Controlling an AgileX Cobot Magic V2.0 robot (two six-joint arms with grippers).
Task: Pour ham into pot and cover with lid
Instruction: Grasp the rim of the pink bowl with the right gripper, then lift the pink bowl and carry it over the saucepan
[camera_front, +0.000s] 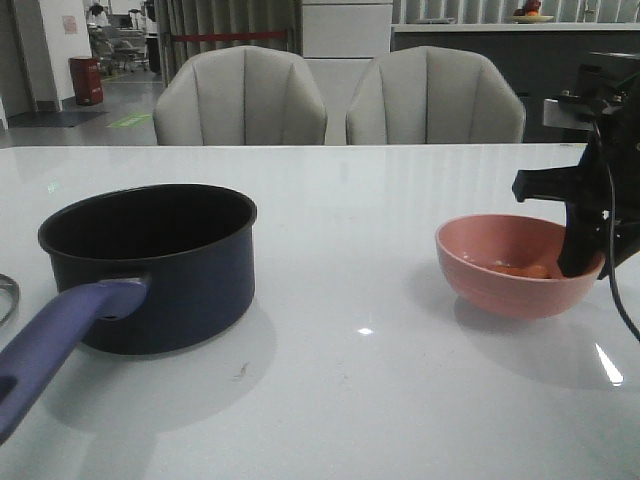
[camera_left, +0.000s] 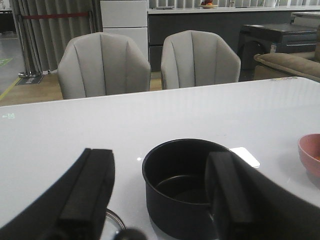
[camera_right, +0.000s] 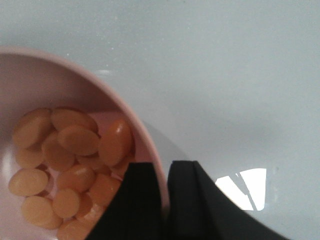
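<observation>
right gripper (camera_right: 161, 200) pinching the pink bowl (camera_front: 515, 285) rim, lower right of the front view
loose ham (camera_right: 70, 170) slices inside look light and slippery; a rim grip suits pouring into the pot (camera_front: 160, 265) at left. left gripper (camera_left: 160, 200) gapes wide.

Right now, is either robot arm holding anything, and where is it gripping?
The right gripper pinches the pink bowl by its rim, one finger inside, one outside. The left gripper is open, holding nothing.
</observation>
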